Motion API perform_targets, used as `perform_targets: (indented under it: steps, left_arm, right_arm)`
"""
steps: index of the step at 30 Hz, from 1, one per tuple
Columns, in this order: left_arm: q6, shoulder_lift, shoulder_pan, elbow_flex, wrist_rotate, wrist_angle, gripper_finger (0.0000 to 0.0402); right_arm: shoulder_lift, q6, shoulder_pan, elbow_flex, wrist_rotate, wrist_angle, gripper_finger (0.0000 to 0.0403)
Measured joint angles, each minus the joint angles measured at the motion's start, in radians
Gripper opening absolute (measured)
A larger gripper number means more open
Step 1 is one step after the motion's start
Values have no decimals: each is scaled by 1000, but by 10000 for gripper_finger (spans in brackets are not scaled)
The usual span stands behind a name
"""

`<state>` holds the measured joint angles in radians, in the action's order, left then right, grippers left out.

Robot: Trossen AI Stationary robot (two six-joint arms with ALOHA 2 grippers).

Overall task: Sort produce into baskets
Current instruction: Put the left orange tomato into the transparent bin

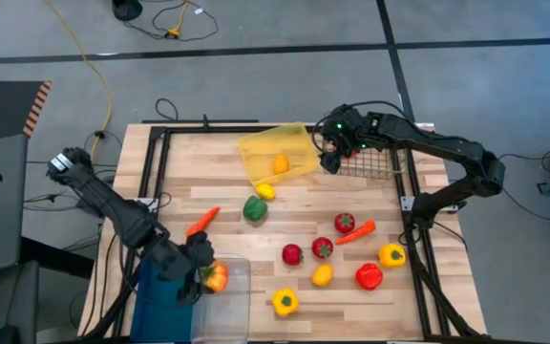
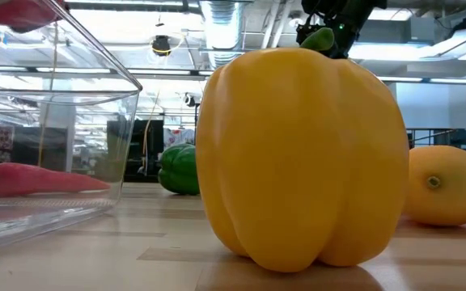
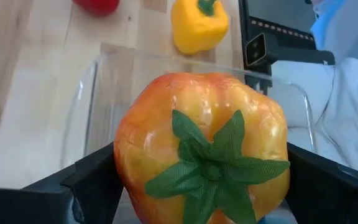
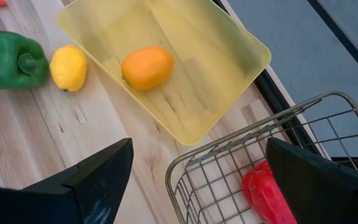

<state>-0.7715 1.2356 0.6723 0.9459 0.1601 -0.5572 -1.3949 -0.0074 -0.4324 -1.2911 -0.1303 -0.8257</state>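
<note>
My left gripper (image 1: 203, 272) is opening around an orange-yellow pepper (image 3: 204, 143) just above the clear bin (image 1: 225, 306), beside the blue bin (image 1: 156, 308). My right gripper (image 1: 332, 155) is open and empty above the corner of the black wire basket (image 4: 229, 168), which holds a red piece (image 4: 263, 193). The yellow tray (image 4: 185, 68) next to it holds an orange lemon (image 4: 146, 67). A yellow lemon (image 4: 68, 67) and a green pepper (image 4: 8, 59) lie on the table by the tray. My left gripper has the pepper's two opposite sides (image 3: 126, 168) between its two fingers (image 3: 86, 183), one on each side. The green stem end (image 3: 213, 168) faces back toward the wrist. The pepper is lifted clear, over the clear bin's rim (image 3: 104, 62).
Loose on the table's middle and right lie a carrot (image 1: 201, 222), several tomatoes (image 1: 292, 254), another carrot (image 1: 356, 232), a lemon (image 1: 322, 275), a red pepper (image 1: 369, 276) and two yellow peppers (image 1: 391, 254), one near the front edge (image 1: 285, 302).
</note>
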Motion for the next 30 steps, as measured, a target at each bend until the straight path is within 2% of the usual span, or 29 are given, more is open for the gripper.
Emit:
perform_targets:
  steps: [5,14,26,30]
  left_arm:
    - [-34,61,26,-26,9,16,353]
    - [-8,189,15,-35,-51,44,355]
    - [-5,190,11,-35,-48,59,356]
    - [-31,190,10,-35,-46,59,368]
  right_arm:
    - [0,0,0,0,0,0,395]
    - [0,0,0,0,0,0,395]
    - [0,0,0,0,0,0,395]
    - [0,0,0,0,0,0,395]
